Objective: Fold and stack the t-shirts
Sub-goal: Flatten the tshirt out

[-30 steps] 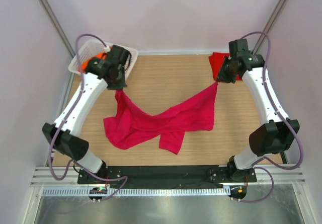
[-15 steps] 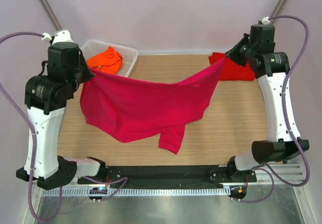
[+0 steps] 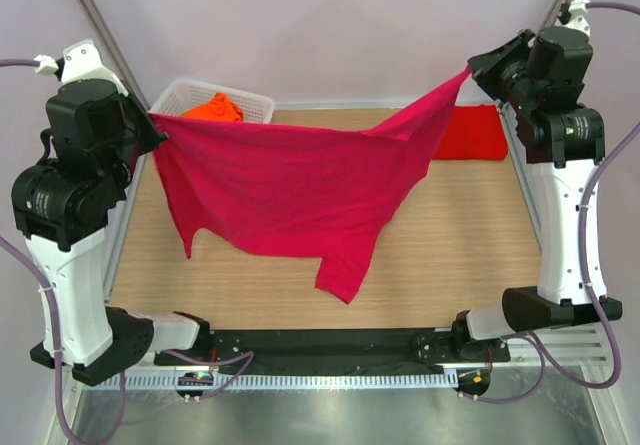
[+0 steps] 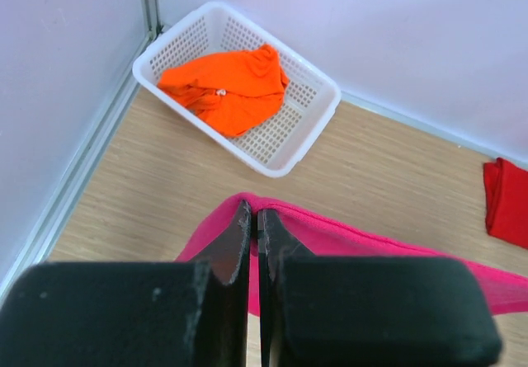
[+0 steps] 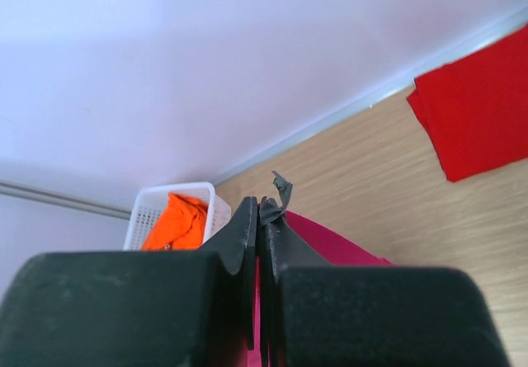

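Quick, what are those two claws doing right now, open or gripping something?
Left gripper: closed, holding one end of the magenta-pink t-shirt.
Right gripper: closed, holding the other end of the same shirt.

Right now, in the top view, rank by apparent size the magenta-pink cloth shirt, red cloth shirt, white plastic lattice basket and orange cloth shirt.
1. Magenta-pink cloth shirt, though held up nearer the camera.
2-3. Red cloth shirt and white plastic lattice basket: alike, both partly covered, unranked.
4. Orange cloth shirt, partly hidden.
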